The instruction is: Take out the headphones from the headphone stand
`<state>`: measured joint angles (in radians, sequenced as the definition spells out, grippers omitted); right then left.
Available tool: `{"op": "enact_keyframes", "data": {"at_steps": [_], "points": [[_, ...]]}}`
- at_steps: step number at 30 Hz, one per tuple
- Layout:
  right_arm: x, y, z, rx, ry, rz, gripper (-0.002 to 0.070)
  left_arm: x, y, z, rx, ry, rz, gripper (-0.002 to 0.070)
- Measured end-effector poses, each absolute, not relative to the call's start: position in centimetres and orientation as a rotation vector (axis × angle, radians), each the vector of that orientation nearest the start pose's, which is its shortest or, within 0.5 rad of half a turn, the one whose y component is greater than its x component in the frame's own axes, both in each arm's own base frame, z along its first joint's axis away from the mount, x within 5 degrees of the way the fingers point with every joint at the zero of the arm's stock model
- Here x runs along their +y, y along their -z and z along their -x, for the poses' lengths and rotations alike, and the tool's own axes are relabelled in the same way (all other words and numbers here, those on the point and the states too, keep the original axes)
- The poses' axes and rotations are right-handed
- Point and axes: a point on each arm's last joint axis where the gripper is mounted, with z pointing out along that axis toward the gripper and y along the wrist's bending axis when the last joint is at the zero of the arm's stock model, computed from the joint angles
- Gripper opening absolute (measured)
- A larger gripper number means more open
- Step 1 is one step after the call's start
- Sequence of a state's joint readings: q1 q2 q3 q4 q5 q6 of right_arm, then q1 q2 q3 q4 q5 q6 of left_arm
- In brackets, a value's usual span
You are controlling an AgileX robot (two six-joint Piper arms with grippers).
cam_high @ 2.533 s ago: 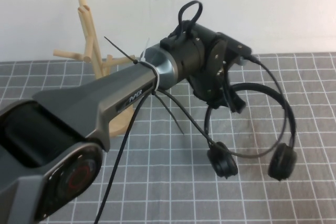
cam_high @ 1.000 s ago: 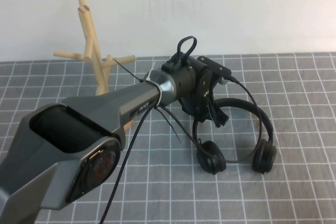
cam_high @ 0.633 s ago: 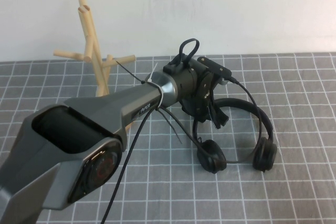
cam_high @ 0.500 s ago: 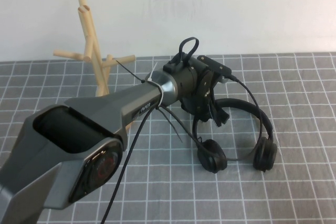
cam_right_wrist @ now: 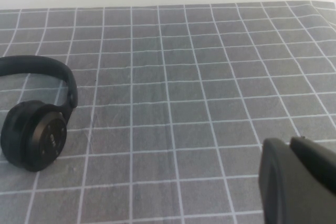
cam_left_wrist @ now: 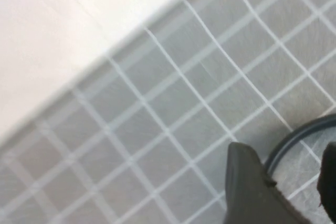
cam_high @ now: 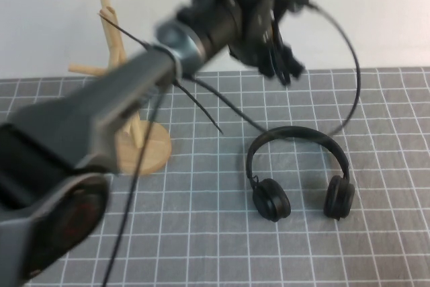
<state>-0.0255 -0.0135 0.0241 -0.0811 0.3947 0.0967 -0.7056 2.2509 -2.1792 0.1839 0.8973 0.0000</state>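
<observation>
The headphones (cam_high: 299,169) are being seen lying flat on the gridded worktop (cam_high: 376,99), well apart from the headphone stand (cam_high: 127,99), which is standing upright on its disc base toward the robot's left with nothing being carried on its pegs. The left gripper (cam_high: 285,65) is being held high above the worktop, over the far side of the headphones, and nothing is being gripped by it; in the left wrist view its fingers (cam_left_wrist: 249,187) are being shown parted, with the curved headband visible below the gap between them. The right gripper (cam_right_wrist: 299,182) is being kept above the worktop, some distance from the right ear cup, and its fingers are closed. Judging from how things lie, the removal is looking done, so the remaining risks are being tied to the retreat of the left arm. A loose black cable (cam_high: 349,52) is being trailed from the left wrist down toward the headband, and the headphones could be snagged and dragged by it if the arm is swung sideways. The stand is being passed closely by the left forearm in the high view, so it could be knocked over by a low or hasty sweep back.
</observation>
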Motion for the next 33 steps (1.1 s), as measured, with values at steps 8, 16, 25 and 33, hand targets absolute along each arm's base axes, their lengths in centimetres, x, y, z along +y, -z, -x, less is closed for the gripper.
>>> {"op": "enact_keyframes", "data": {"at_steps": [8,16,25,33], "points": [[-0.4,-17.0,-5.2,1.886,0.032,-0.066,-0.0008,-26.7,-41.9,-35.5,1.995,-0.063,-0.835,0.0089],[-0.4,-17.0,-5.2,1.886,0.032,-0.066,-0.0008,-18.4,-53.5,-27.1,1.816,-0.113,-0.688,0.0001],[-0.4,-17.0,-5.2,1.886,0.032,-0.066,-0.0008,-9.1,-57.4,-17.6,1.774,-0.161,-0.513,-0.0001],[-0.4,-17.0,-5.2,1.886,0.032,-0.066,-0.0008,-3.6,-50.2,-10.9,1.849,-0.056,-0.410,-0.0001]]}}
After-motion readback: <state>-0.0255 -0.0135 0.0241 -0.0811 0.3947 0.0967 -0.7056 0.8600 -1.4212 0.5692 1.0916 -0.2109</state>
